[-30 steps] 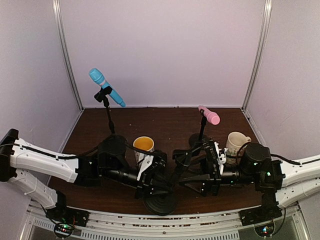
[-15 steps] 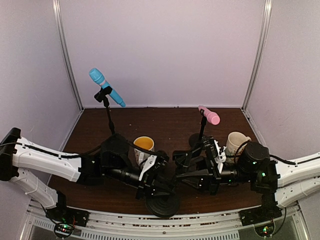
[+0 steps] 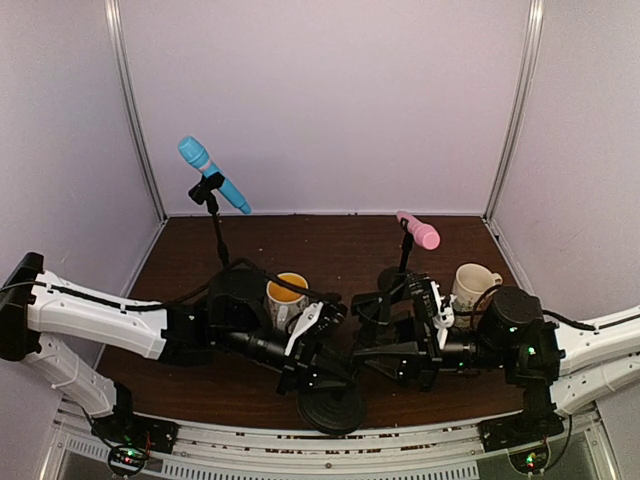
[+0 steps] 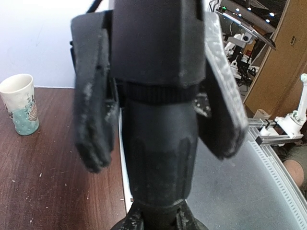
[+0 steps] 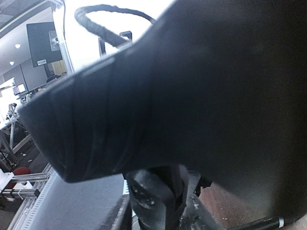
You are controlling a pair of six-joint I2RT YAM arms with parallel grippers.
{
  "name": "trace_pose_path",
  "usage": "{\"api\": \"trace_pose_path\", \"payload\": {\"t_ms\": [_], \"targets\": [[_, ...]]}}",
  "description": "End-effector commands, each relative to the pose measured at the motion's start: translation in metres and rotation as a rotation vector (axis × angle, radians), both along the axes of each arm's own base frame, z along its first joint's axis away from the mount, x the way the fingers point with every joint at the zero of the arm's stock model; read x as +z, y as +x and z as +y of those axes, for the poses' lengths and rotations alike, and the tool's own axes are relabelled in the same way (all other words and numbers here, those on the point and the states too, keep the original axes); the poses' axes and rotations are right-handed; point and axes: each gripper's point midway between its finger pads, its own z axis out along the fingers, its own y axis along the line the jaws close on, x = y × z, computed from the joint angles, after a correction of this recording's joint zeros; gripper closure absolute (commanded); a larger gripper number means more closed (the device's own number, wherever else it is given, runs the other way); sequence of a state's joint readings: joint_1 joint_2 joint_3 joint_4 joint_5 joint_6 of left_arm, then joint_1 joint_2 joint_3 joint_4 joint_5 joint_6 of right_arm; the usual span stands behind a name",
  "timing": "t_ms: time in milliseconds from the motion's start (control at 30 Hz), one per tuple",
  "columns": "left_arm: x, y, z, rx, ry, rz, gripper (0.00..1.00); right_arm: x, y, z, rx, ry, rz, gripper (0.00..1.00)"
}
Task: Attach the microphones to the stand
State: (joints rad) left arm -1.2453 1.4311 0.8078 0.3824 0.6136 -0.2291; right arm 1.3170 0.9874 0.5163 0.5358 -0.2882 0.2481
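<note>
Seating the black microphone is the step I judge to be in hand, yet black on black I cannot pick that microphone out for sure. The light blue microphone (image 3: 213, 176) sits tilted in the clip of the tall stand (image 3: 216, 232) at the back left corner of the worktop (image 3: 340, 250). The pink microphone (image 3: 418, 231) sits in the shorter stand (image 3: 404, 262), right of the middle. The front stand (image 3: 330, 408) has its round base at the near edge, between the two arms.

My left pincer (image 4: 157, 158) is clenched on the front stand, on a thick black upright with a ribbed collar that rises from that base. Whether that is the holder alone or the microphone already in it, I cannot tell. The right pincer (image 3: 372, 353) is close against it from the right. Its own camera is filled by a dark blur, so I cannot tell whether it is released or grasping.

To do this well I would hold firm with the left so the base cannot tip off the near edge. With the right I would press along the clip's axis rather than across it, slowly, and check the overhead view before letting go. The yellow-lined mug (image 3: 286, 293) just behind the left pincer and the white mug (image 3: 472, 283) beside the right arm look near enough to knock, so I would back out away from them.
</note>
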Motion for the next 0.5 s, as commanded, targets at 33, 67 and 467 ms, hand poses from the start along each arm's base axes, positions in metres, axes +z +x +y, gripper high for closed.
{"api": "trace_pose_path", "payload": {"t_ms": [33,67,467], "targets": [[0.046,-0.002,-0.007,-0.019,-0.146,-0.042,1.0,-0.014,0.001,0.003,-0.007,-0.052,0.012,0.66],[0.046,-0.001,-0.007,-0.013,-0.145,-0.041,1.0,-0.016,0.0,0.004,-0.001,-0.056,0.015,0.73],[0.002,0.136,0.024,0.832,0.136,-0.188,1.0,-0.035,0.08,-0.032,-0.846,-0.116,0.229,1.0]]}}
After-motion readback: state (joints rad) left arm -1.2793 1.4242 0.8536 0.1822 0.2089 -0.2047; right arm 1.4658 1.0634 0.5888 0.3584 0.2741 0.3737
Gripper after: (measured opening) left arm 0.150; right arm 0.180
